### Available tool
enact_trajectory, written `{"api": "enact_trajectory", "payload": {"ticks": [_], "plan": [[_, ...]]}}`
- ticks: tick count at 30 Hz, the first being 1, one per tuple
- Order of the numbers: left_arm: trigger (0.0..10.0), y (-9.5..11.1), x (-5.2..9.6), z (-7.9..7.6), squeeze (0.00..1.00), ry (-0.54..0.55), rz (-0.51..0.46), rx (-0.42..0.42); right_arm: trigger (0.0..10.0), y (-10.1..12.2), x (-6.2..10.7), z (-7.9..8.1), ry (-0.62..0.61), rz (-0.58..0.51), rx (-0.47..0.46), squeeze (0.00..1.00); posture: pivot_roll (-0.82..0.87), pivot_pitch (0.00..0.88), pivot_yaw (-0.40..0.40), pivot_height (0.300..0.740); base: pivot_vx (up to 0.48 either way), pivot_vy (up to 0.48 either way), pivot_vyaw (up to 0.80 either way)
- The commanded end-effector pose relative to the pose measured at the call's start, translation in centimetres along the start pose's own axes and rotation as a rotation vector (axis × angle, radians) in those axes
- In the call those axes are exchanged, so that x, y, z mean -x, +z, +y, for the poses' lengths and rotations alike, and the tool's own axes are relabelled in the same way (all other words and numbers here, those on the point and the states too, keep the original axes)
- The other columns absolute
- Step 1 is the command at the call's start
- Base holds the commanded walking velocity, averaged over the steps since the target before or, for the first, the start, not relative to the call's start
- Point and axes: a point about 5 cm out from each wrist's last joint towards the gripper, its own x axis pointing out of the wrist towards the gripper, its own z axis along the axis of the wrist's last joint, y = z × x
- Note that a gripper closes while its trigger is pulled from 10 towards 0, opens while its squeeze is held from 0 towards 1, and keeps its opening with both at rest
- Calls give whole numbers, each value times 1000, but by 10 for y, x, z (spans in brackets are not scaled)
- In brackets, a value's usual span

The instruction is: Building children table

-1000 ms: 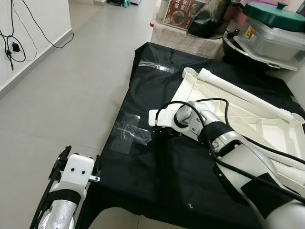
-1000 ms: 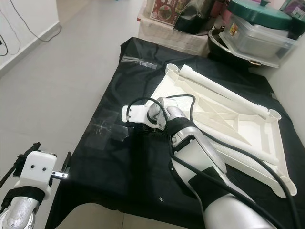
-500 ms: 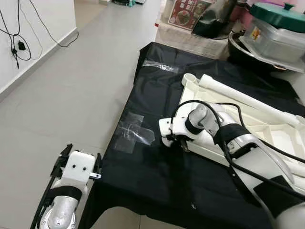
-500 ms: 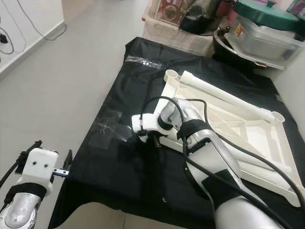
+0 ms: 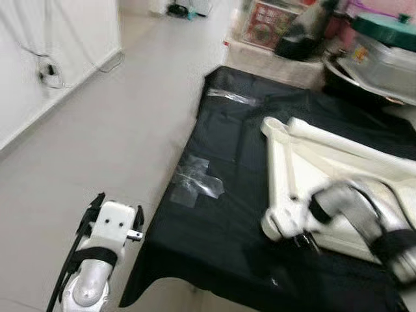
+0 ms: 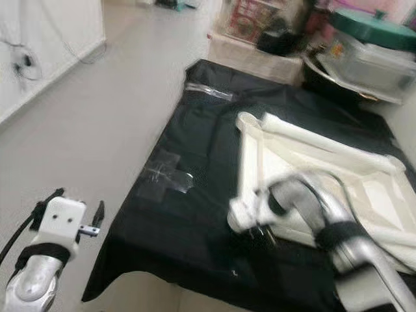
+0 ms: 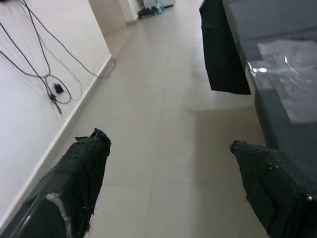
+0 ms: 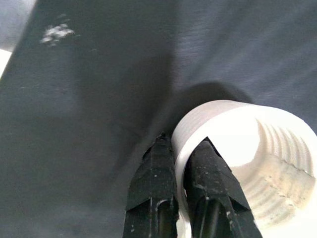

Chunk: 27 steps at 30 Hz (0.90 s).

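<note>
Here we have the black cloth-covered surface (image 5: 240, 214) beneath our right gripper (image 8: 181, 163), and on it, stretching away from the fingers, lies the upturned white plastic children's tabletop (image 5: 325, 169). The fingers are pinching the rim of its white threaded corner socket (image 8: 237, 148), one finger inside, one outside. We judge we are repositioning the tabletop; next likely comes letting go and fetching a leg. Our left gripper (image 7: 173, 183) hangs spread wide over the floor.

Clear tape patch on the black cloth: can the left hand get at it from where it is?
Probably yes. The left hand hangs open over the floor beside the black cloth, and nothing stands between it and the tape patch by the near edge.
</note>
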Motion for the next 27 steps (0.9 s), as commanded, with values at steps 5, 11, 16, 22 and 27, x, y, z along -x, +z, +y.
{"api": "enact_trajectory", "payload": {"ticks": [5, 11, 16, 22, 27], "plan": [[10000, -5, -6, -1, 0, -27, 6, 8, 0, -7, -11, 61, 93, -28, -55, 0, -9, 45, -115, 740, 0, 0, 0], [10000, -5, -13, -5, 0, -46, -9, 5, 10000, -4, -15, 83, 39, -18, -46, 0, -10, 14, -98, 740, 0, 0, 0], [10000, -6, -17, -6, 0, -48, -17, 3, 10000, 5, -15, 68, -57, -46, -135, 529, -7, 4, -96, 740, 0, 0, 0], [10000, -7, -19, -3, 0, -43, -21, 0, 10000, 17, -6, 56, -129, -91, -200, 1000, -3, 0, -96, 740, 0, 0, 0], [10000, -9, -20, 1, 0, -29, -25, -3, 10000, 35, 14, 42, -217, -137, -218, 1000, -11, 0, -93, 740, 0, 0, 0]]}}
